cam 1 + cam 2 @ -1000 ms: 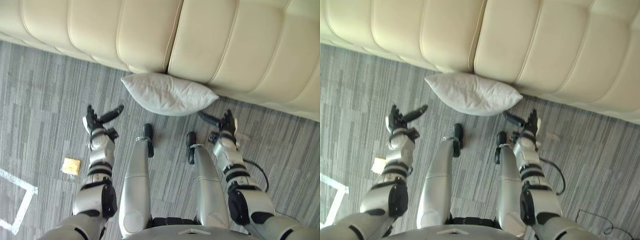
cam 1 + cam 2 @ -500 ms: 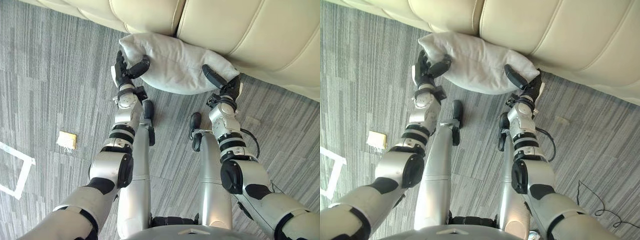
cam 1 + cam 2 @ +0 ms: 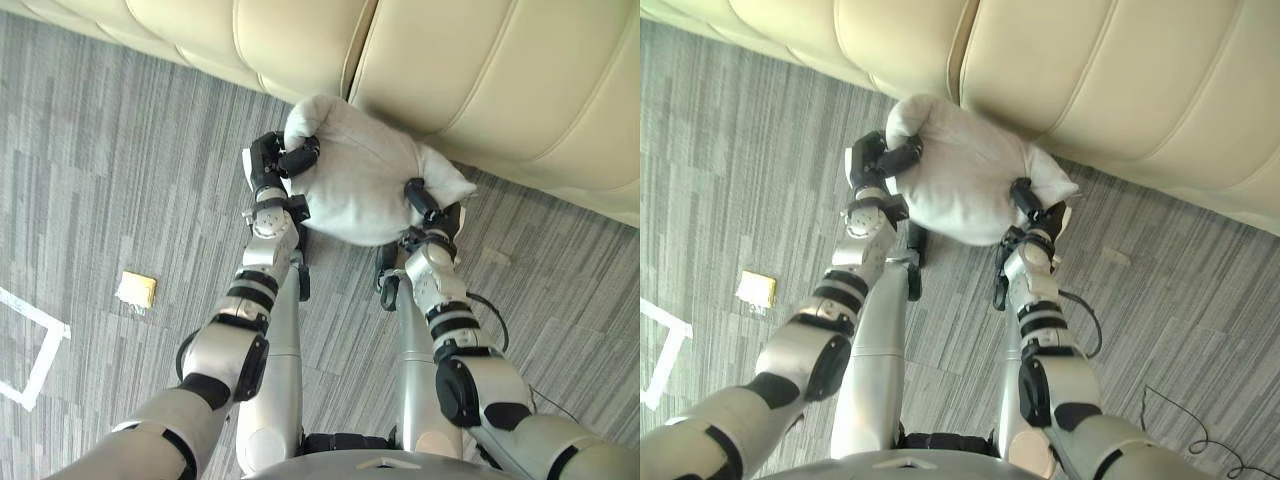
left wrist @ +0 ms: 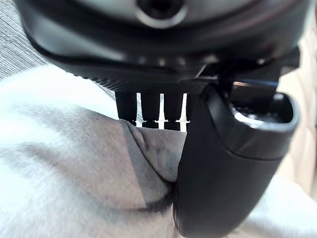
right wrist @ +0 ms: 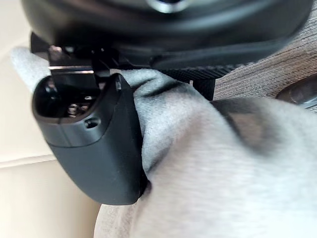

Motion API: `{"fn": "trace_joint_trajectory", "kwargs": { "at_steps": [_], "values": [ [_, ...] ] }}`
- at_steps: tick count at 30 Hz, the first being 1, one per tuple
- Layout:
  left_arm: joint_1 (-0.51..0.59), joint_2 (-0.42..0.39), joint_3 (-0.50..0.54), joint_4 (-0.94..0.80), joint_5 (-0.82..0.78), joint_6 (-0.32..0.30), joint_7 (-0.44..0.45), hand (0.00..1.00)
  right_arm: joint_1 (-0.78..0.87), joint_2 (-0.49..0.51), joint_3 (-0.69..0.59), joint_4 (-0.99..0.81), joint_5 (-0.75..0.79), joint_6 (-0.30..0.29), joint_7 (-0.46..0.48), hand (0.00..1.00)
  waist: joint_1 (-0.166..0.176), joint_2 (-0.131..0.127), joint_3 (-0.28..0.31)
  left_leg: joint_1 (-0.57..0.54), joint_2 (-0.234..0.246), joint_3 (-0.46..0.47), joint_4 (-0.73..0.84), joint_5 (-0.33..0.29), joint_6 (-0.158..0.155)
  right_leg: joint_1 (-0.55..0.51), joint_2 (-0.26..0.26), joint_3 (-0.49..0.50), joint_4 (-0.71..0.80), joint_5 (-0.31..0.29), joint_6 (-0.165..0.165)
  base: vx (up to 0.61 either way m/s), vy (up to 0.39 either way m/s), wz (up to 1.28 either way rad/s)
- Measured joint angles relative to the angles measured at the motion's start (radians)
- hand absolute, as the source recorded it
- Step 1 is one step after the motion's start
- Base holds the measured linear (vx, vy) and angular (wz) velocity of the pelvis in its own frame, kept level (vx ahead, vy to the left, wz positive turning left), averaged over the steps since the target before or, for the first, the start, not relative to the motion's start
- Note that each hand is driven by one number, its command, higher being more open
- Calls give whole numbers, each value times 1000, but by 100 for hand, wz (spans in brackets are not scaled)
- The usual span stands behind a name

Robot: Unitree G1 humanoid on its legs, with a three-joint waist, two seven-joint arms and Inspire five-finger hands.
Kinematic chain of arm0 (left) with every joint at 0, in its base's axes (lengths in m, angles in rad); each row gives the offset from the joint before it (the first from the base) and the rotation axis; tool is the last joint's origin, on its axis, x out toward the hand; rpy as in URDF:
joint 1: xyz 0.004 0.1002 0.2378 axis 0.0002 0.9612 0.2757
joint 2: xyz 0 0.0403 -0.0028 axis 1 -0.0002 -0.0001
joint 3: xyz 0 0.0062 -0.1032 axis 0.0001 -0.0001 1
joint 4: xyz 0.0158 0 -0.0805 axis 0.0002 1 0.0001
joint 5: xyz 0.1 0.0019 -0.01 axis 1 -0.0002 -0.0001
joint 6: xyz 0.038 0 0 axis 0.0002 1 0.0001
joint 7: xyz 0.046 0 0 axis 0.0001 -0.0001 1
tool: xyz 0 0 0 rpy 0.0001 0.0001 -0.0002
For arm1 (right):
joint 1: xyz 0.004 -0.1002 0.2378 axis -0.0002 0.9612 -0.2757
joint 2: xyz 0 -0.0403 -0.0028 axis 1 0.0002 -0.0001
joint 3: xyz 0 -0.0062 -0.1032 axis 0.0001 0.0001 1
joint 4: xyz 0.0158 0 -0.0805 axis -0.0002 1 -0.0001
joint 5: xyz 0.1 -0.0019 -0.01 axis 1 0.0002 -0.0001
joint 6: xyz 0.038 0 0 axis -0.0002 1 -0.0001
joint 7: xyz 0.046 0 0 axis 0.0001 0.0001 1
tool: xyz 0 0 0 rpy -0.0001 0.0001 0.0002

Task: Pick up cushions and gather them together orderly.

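A pale grey cushion (image 3: 360, 185) is bunched up between my two hands, just in front of the cream sofa (image 3: 480, 80). My left hand (image 3: 270, 165) grips its left end, thumb and fingers pinching a fold of cloth (image 4: 148, 148). On the cushion's right end my right hand (image 3: 430, 210) is curled round the corner, with cloth squeezed under its thumb (image 5: 99, 148). The cushion (image 3: 960, 180) is pressed into a rounder shape against the sofa front.
The sofa's padded front runs across the top of the eye views. Grey striped carpet (image 3: 120, 180) spreads to the left and right. A small yellow card (image 3: 137, 290) lies on the carpet at the left, near white tape lines (image 3: 40, 350).
Both hands have closed on the cushion's ends and drawn inward, squeezing it from a flat long shape into a bunched lump.
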Motion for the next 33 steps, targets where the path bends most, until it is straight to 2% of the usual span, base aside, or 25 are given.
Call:
{"fn": "trace_joint_trajectory", "kwargs": {
  "at_steps": [7,11,18,22,26,28,31,32,33],
  "values": [
    [285,-34,-58,-334,13,-2,0,0,307,-31,118,-433,-63,-9,-7,0,0,3,-8,241,0,9,-89,-7,-10,241,0,-6,-95,-1,-3,103,-41,-1],
    [457,-38,-119,-514,13,-24,-16,0,480,-67,173,-632,-130,-35,0,0,2,2,-47,396,-5,17,-166,-10,-13,385,-2,-10,-152,-10,-12,51,-26,1],
    [701,-12,-171,-662,14,-43,-45,0,699,-76,235,-727,-210,-42,36,0,-1,1,-223,549,3,18,-279,-2,-37,526,11,-29,-236,-24,-32,103,-60,1],
    [763,5,-205,-666,13,-43,-47,0,750,-87,236,-731,-248,-42,46,0,-8,4,-252,624,8,5,-311,-4,-42,612,19,-46,-280,-25,-34,106,-64,7],
    [826,31,-232,-669,13,-43,-64,0,810,-95,238,-738,-257,-42,56,0,-8,0,-282,635,17,-12,-247,-43,-55,653,23,-58,-265,-60,-41,40,-30,9],
    [876,31,-233,-669,11,-43,-68,0,852,-93,250,-740,-258,-39,65,0,-5,-6,-284,602,20,-23,-67,-58,-61,701,23,-62,-236,-104,-60,16,-52,6],
    [928,31,-233,-670,11,-43,-68,0,876,-99,268,-744,-258,-36,65,0,-3,5,-312,527,43,-20,136,-42,-68,733,41,-64,-216,-138,-80,54,-22,-1],
    [939,32,-237,-670,9,-42,-69,0,875,-99,267,-744,-258,-34,65,0,-1,-4,-323,493,43,-21,165,-58,-63,738,40,-60,-222,-140,-84,172,33,-1],
    [941,40,-245,-669,9,-42,-71,0,867,-101,267,-744,-259,-34,63,0,0,-4,-329,485,23,-22,113,-114,-52,750,34,-51,-243,-140,-84,164,59,-3]
  ]
}}
